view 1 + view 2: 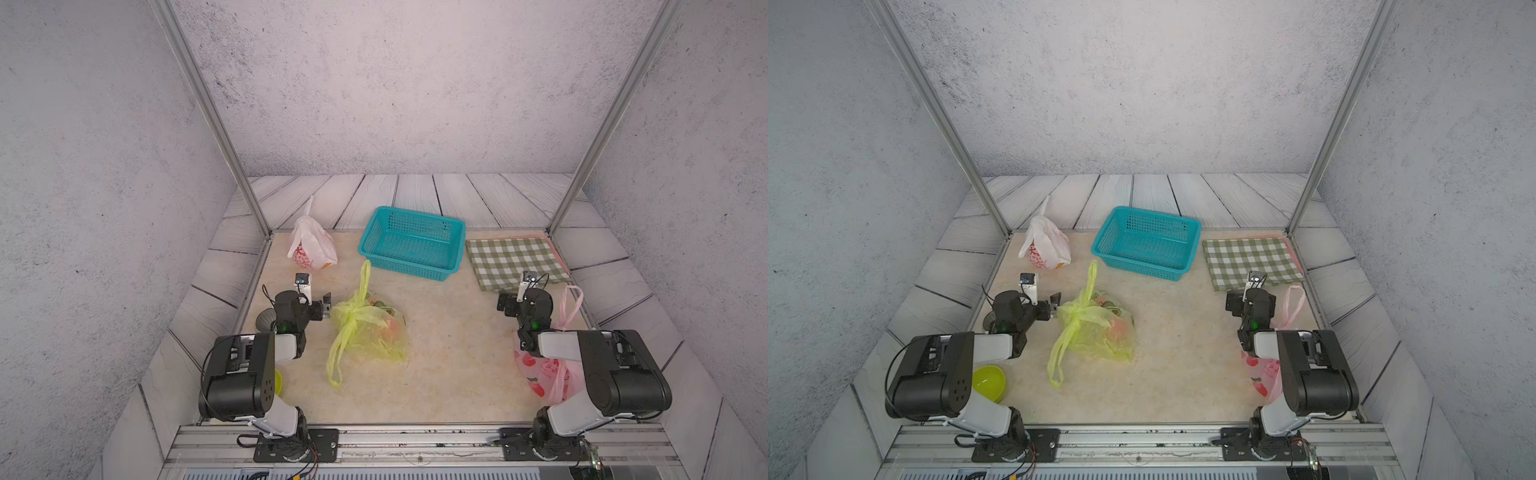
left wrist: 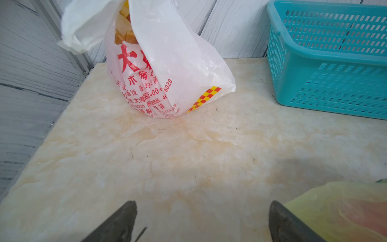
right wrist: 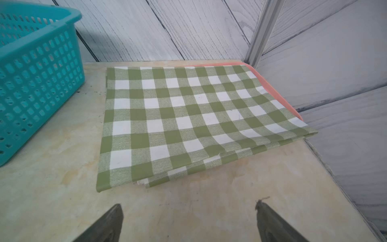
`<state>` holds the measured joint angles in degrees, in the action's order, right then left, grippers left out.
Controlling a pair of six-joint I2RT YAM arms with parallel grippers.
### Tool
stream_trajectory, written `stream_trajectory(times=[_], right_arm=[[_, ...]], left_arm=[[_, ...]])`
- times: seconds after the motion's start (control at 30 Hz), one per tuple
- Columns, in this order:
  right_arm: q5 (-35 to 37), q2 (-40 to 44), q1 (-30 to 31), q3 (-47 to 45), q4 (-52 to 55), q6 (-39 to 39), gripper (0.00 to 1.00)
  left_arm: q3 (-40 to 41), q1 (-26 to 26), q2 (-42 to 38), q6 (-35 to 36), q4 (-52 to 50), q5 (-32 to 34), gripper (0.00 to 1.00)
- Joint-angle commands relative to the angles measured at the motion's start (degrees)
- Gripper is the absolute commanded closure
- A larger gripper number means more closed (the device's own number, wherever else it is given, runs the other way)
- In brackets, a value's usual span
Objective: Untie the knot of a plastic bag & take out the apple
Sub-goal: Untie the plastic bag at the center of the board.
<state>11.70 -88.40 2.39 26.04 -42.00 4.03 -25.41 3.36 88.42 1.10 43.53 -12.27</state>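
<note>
Left tool [image 1: 326,306] and right tool [image 1: 504,304] stand wide, empty. Yellow bag [image 1: 368,332] judged thin, soft, slippery; best hold: loose loops at the knot [image 1: 352,309].

Left arm [image 1: 241,374] and right arm [image 1: 615,370]: black rounded joint housings, light grey links. Black cables [image 1: 239,440] loop at the black base plates [image 1: 320,438], screws visible. Green LED [image 1: 284,328] lit near each wrist.

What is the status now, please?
Open, empty: left gripper, right gripper. The yellow bag knotted, apple inside. Nothing blocks the knot.
</note>
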Motion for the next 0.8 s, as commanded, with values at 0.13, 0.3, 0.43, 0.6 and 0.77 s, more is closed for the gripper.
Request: stream_trajectory(times=[0.13,0.3,0.43,0.6,0.77], right_arm=[[0.1,0.6,-0.2,0.0,0.1,0.2,0.01],[0.2,0.6,-0.2,0.0,0.2,0.2,0.01],[0.1,0.6,-0.3,0.1,0.2,0.2,0.01],[0.1,0.5,-0.4,0.1,0.3,0.2,0.01],[0.1,0.4,-0.3,0.3,0.6,0.2,0.01]], left_arm=[[-0.4,0.0,-0.9,0.3,0.9,-0.4,0.01],[-0.4,0.0,-0.9,0.3,0.8,-0.4,0.01],[-0.4,0.1,-0.9,0.2,0.8,-0.5,0.01],[-0.5,0.0,-0.9,0.1,0.7,-0.5,0.01],[-0.7,0.1,-0.8,0.3,0.6,-0.5,0.01]])
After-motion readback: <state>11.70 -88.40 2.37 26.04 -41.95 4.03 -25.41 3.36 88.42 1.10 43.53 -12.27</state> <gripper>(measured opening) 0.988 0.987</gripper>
